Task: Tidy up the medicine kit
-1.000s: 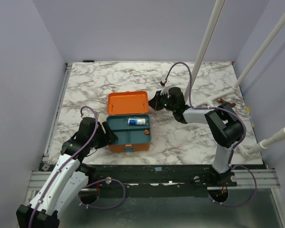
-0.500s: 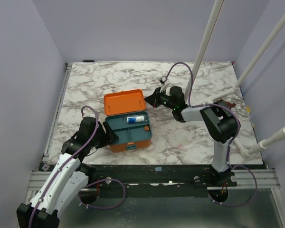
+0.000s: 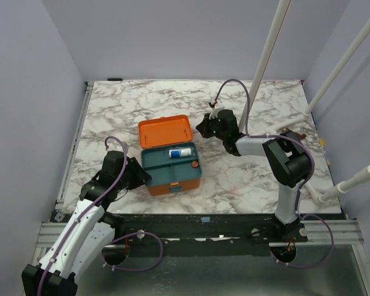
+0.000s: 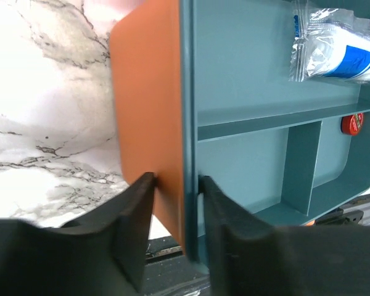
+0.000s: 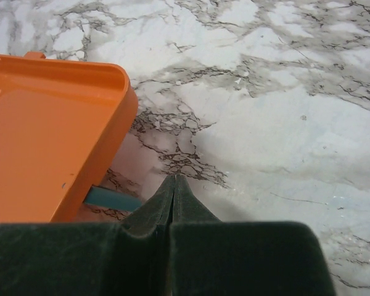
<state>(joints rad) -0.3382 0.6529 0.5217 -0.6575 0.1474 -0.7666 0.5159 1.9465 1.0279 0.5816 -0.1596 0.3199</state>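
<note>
The medicine kit [image 3: 174,187] stands open on the marble table, its orange lid [image 3: 165,131] laid back. A dark teal compartment tray [image 3: 162,174] sits in its base. The tray holds a wrapped white and blue roll [image 3: 180,152] and a small red and orange item [image 3: 195,164]. My left gripper [image 3: 142,177] is shut on the kit's left wall. In the left wrist view [image 4: 176,180] one finger is outside the orange wall [image 4: 148,123] and one inside the tray rim. My right gripper [image 3: 201,126] is shut and empty just right of the lid [image 5: 49,129], with its tip [image 5: 174,179] low over the marble.
Two white pipes [image 3: 266,55] slant up at the back right. A small reddish-brown object [image 3: 293,132] lies by the right arm. Purple walls close in the table [image 3: 129,102] on three sides. The black frame rail [image 3: 203,225] runs along the near edge.
The kit has slid a little to the right and turned, with my left gripper still on its wall. My right gripper has come off the lid's right corner.
</note>
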